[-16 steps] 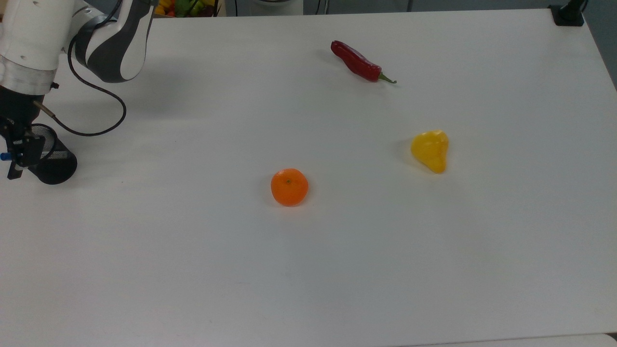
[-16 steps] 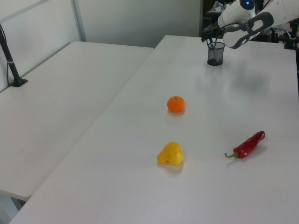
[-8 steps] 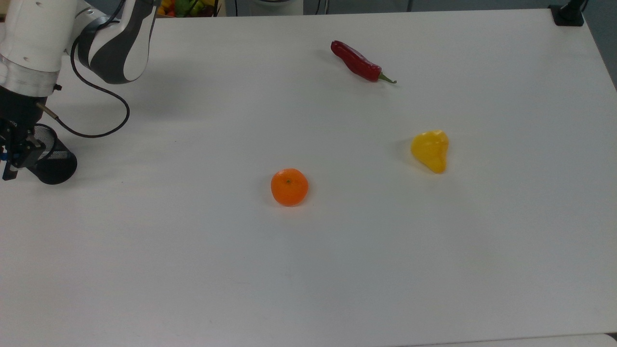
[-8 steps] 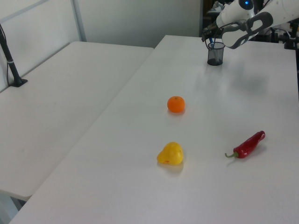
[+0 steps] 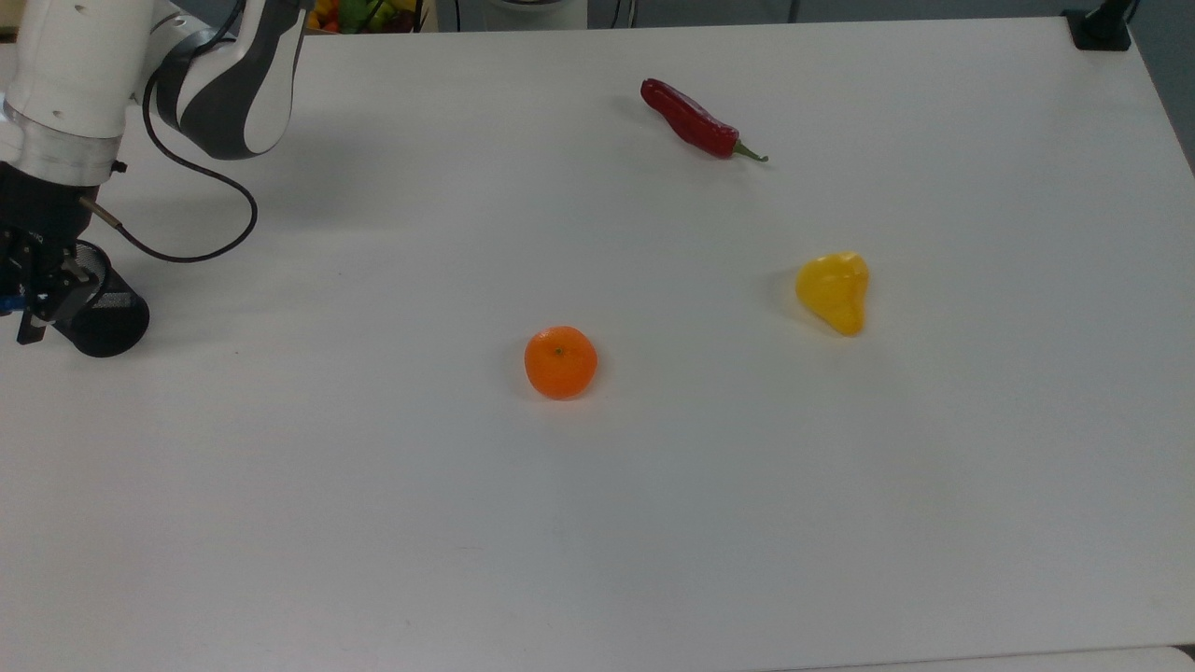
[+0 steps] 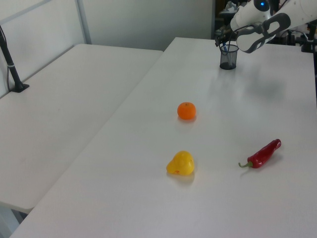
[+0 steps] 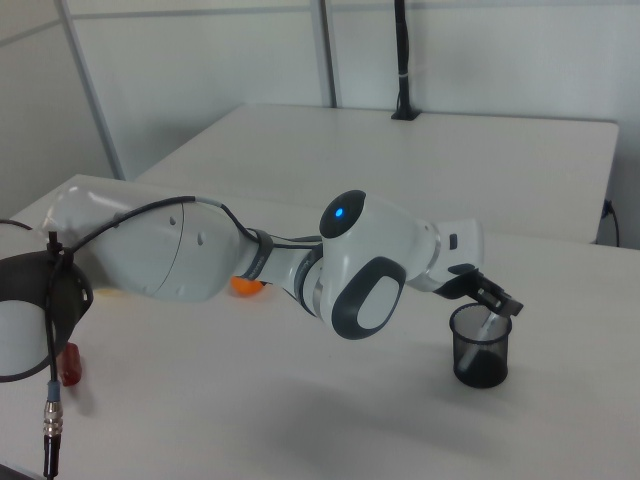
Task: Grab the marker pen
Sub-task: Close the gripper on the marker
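Observation:
The marker pen (image 5: 7, 303) stands tilted in a black mesh cup (image 5: 103, 322) at the top view's far left; a bit of its blue end sticks out beside my gripper (image 5: 33, 303). In the left view the marker pen (image 6: 224, 48) shows blue inside the cup (image 6: 228, 59), with my gripper (image 6: 222, 40) right above the rim. In the right view my gripper (image 7: 492, 300) sits at the upper end of the pale marker pen (image 7: 487, 323), which leans into the cup (image 7: 478, 355).
A red chilli (image 5: 691, 119), an orange (image 5: 560, 362) and a yellow fruit (image 5: 834, 291) lie spread over the white table (image 5: 653, 523). My arm's black cable (image 5: 187, 243) loops over the table near the cup. A black clamp (image 5: 1102, 26) sits at the far corner.
My gripper and wrist shifted slightly at the cup, toward the top view's right. The cup and the fruit stayed put.

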